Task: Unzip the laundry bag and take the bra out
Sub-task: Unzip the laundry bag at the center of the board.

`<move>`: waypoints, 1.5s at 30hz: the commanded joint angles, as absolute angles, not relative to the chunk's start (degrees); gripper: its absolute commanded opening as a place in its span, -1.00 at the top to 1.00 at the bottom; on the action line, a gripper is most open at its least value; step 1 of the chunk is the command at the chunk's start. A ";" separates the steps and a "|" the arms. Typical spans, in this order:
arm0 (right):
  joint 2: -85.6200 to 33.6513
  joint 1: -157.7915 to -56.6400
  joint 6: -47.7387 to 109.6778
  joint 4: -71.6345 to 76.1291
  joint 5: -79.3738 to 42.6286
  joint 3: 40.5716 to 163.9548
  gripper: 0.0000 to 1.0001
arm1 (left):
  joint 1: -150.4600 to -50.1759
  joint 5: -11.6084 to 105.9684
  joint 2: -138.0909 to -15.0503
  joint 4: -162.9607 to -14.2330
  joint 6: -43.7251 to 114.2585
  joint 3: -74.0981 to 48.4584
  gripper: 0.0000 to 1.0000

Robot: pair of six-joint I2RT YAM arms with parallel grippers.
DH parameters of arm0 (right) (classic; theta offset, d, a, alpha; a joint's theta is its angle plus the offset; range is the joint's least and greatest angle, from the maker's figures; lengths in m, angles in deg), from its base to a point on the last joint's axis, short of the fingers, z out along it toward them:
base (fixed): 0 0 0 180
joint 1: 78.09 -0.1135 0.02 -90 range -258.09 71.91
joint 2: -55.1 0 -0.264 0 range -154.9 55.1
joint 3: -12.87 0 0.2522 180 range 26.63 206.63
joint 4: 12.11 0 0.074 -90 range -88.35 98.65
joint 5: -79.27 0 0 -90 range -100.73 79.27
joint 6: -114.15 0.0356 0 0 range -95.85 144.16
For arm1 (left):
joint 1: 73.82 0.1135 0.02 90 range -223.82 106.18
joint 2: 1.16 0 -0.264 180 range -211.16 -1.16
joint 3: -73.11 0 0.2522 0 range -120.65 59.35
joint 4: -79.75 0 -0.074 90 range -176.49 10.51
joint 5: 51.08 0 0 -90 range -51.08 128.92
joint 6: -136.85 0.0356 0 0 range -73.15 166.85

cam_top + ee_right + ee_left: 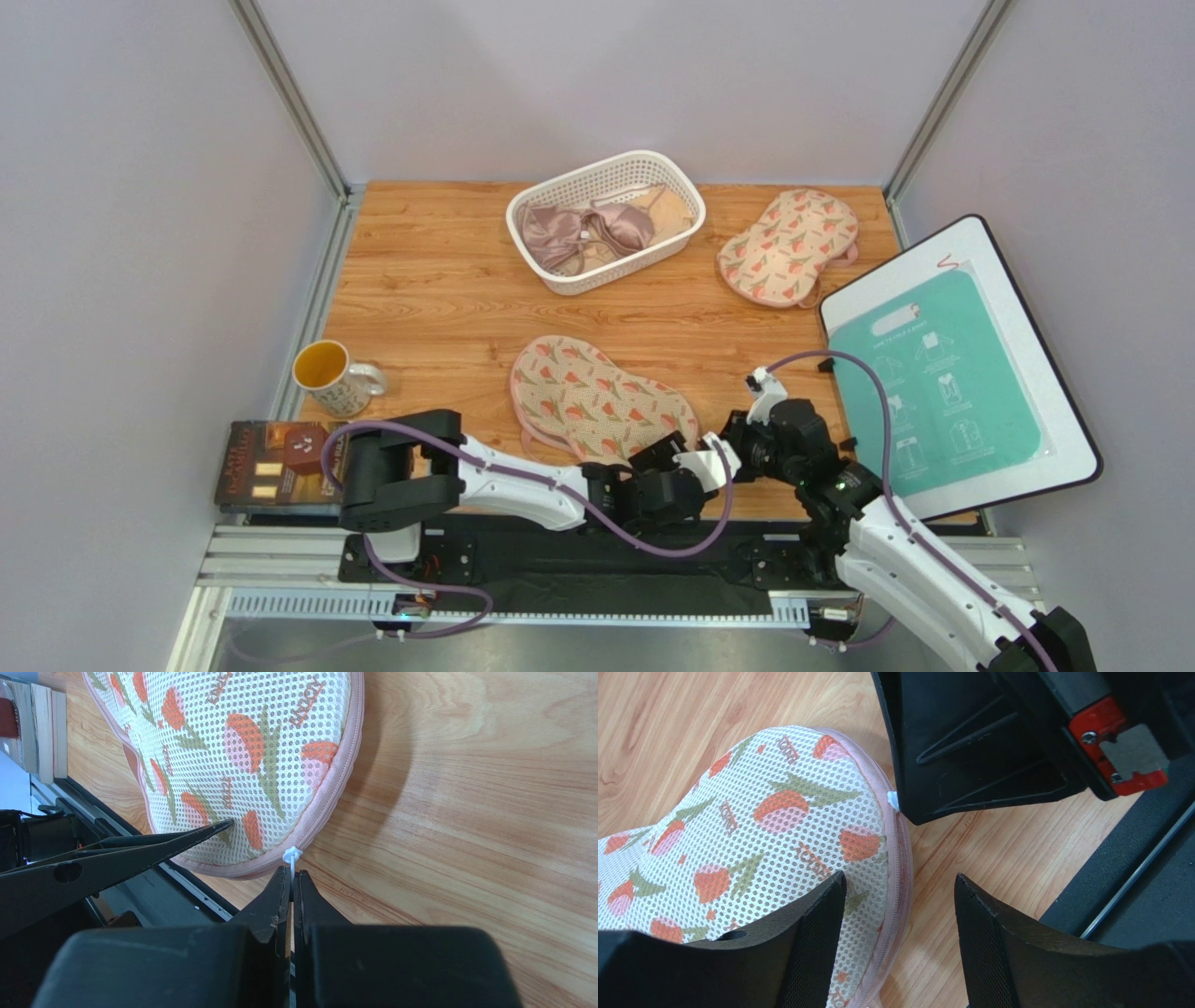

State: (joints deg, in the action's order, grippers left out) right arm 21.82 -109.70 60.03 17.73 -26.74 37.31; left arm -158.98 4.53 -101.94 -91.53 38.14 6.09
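Clutter on the wooden counter [435, 280] around the white basket [624, 263]
The basket holds a shiny mauve-pink bra [575, 228] and a pale beige bra [671, 210]. Just right of it lies a second flowered pouch [787, 248]; further right and nearer, a white board [954, 371]. Left and nearer stands a yellow mug [328, 373], with a dark book [274, 465] nearer still.

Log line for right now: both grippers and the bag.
laundry bag: zipped shut | right gripper: shut on zip pull | left gripper: open, straddling bag edge

Laundry bag [601, 401] near-centre on table [435, 294], basket [624, 263] behind. Second bag [786, 248] right of basket; mug [331, 375] left.
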 commanded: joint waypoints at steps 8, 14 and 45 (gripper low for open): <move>22.58 -109.47 59.22 16.94 -27.08 38.14 1.00 | -158.81 -3.27 -104.00 -90.45 34.19 5.38 0.65; 22.49 -109.47 59.22 16.95 -26.82 38.14 1.00 | -158.81 -3.80 -102.07 -89.83 34.36 6.96 1.00; 22.40 -109.38 59.57 18.00 -25.15 38.58 1.00 | -159.16 -8.80 -79.83 -84.30 27.43 28.14 1.00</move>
State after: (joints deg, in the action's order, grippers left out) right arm 21.82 -109.81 60.30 15.96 -28.88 37.31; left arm -159.68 -2.03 -82.16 -93.48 31.19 25.72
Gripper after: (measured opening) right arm 0.006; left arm 0.009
